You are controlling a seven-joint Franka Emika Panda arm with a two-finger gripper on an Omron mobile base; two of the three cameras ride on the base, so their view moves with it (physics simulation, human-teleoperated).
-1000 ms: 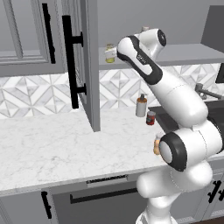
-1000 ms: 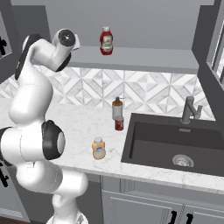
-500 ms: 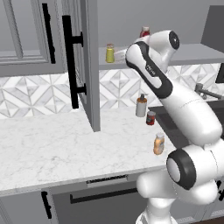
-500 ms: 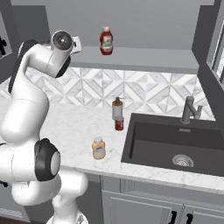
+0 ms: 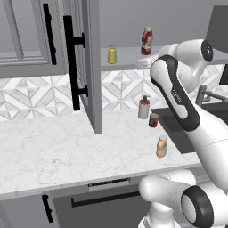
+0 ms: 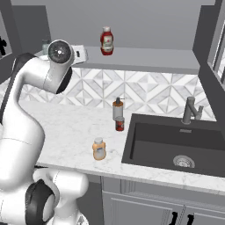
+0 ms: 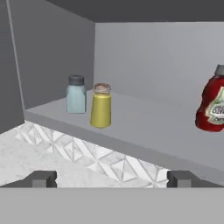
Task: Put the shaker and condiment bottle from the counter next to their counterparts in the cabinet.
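With the shaker [image 7: 101, 106] now standing alone on the shelf [image 7: 144, 127], left of centre in the hand view and just right of a pale blue shaker [image 7: 76, 94], you can count half the task done. In the earlier left base pictures the hand sat close by that jar; now it is pulled back, and the jar shows free at top centre of the left base view [image 5: 112, 54].

The gripper [image 7: 112, 178] is wide open and empty, tips at the bottom corners of the hand view, nothing between them. From the right base view it sits at upper left, by the shelf edge [image 6: 80, 53].

The red bottle [image 7: 213, 105] is at the right edge of the hand view, upright on the same shelf, well apart from the two shakers. That's the spot for the next item.

The orange bottle [image 5: 161, 146] stands on the counter [image 5: 53, 151], lower right of centre in the left base view, near the front edge, close to the sink [image 6: 176, 140]. My read: you swing down for it next, and watch the pump dispenser [image 5: 143, 107] and red can [image 5: 153, 120] behind it.
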